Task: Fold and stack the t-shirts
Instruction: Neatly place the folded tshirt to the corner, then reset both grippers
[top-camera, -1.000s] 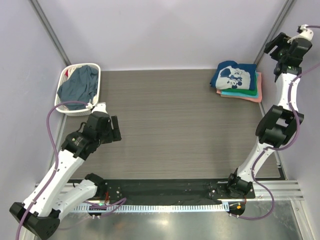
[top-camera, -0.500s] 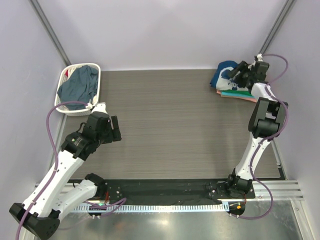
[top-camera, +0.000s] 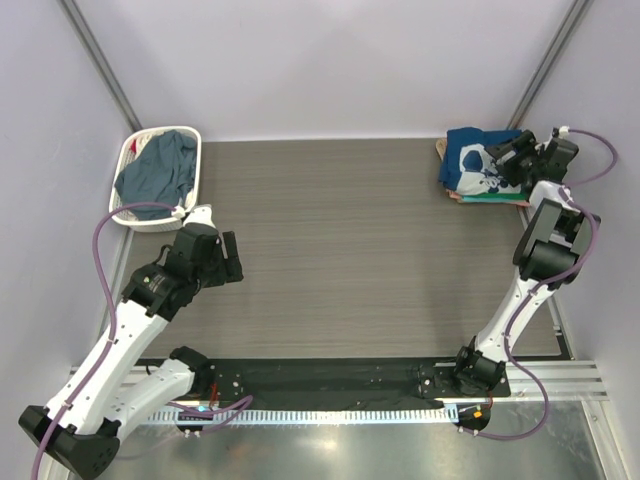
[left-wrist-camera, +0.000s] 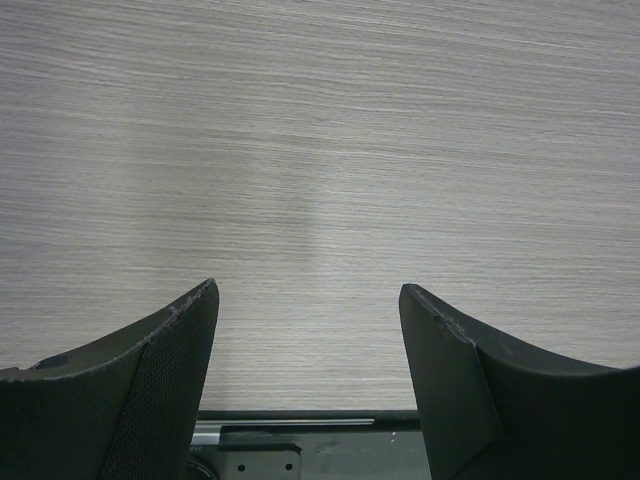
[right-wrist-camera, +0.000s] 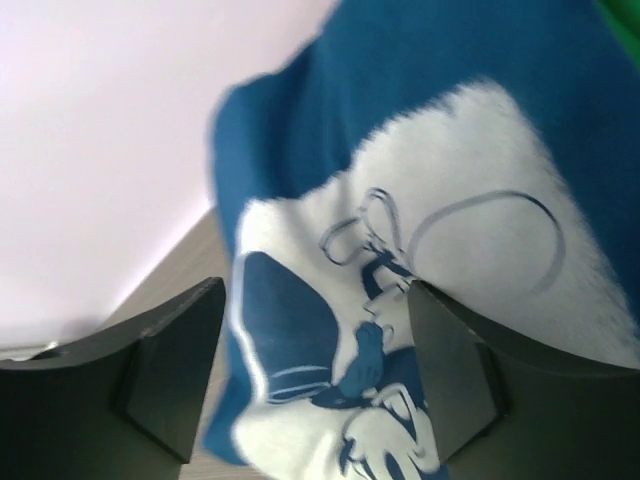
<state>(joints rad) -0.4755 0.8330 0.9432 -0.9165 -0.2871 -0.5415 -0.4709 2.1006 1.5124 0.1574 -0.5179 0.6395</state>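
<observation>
A folded dark blue t-shirt with white cartoon print (top-camera: 473, 160) tops a stack at the far right of the table; green, teal and coral shirt edges (top-camera: 490, 198) show under it. My right gripper (top-camera: 512, 160) is open, low over the stack's right side; the right wrist view shows the blue shirt (right-wrist-camera: 400, 300) close beneath its spread fingers. A slate grey-blue t-shirt (top-camera: 155, 170) lies crumpled in the white basket (top-camera: 130, 155) at far left. My left gripper (top-camera: 228, 258) is open and empty over bare table (left-wrist-camera: 310, 180).
The white slotted basket stands against the left wall at the table's far left corner. Metal frame posts (top-camera: 100, 60) rise at both back corners. The right arm (top-camera: 550, 250) stands along the table's right edge. A black mounting strip (top-camera: 320, 380) runs along the near edge.
My right gripper came down from high at the back right corner onto the shirt stack. The stack has shifted a little to the right. The left arm has not moved.
</observation>
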